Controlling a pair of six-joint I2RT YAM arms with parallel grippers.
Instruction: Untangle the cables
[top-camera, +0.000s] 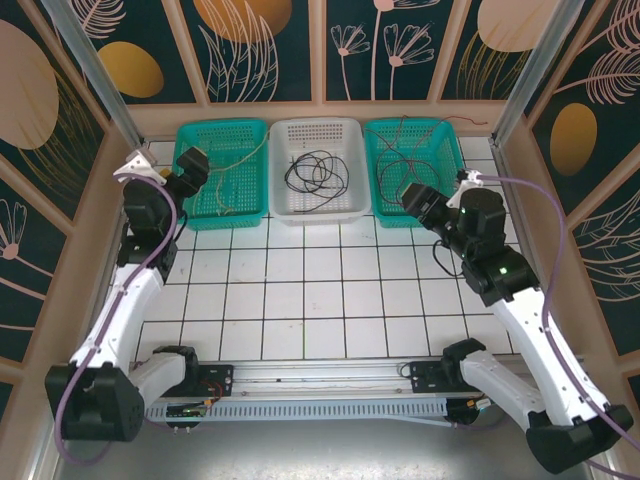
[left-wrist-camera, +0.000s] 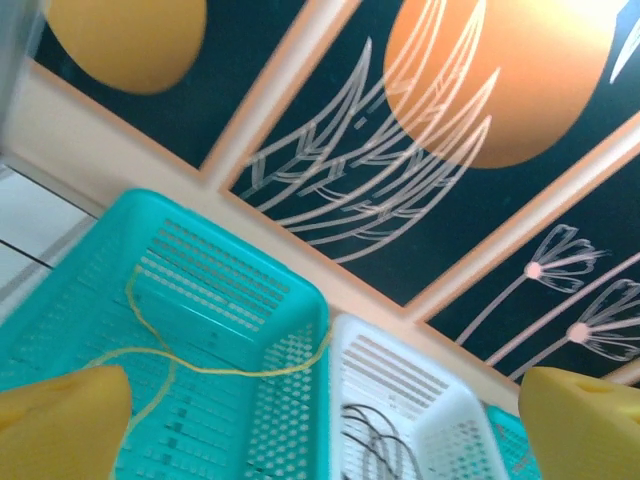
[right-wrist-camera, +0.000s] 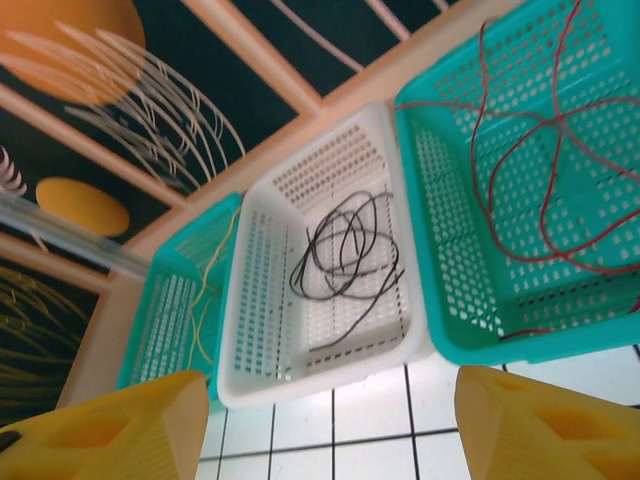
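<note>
With left gripper (left-wrist-camera: 320, 430) and right gripper (right-wrist-camera: 330, 430) open, the limp, light red cable (right-wrist-camera: 475, 125), black cable (right-wrist-camera: 345, 245) and yellow cable (left-wrist-camera: 230, 372) are judged best pinched at raised loops.

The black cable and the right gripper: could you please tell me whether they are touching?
Apart. The right wrist view shows the black cable lying in the white basket, well beyond the right gripper.

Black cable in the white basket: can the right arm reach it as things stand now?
Probably yes. The right gripper hovers open and empty near the white basket, and the black cable lies loose and uncovered inside it, so nothing seems to block the way.
</note>
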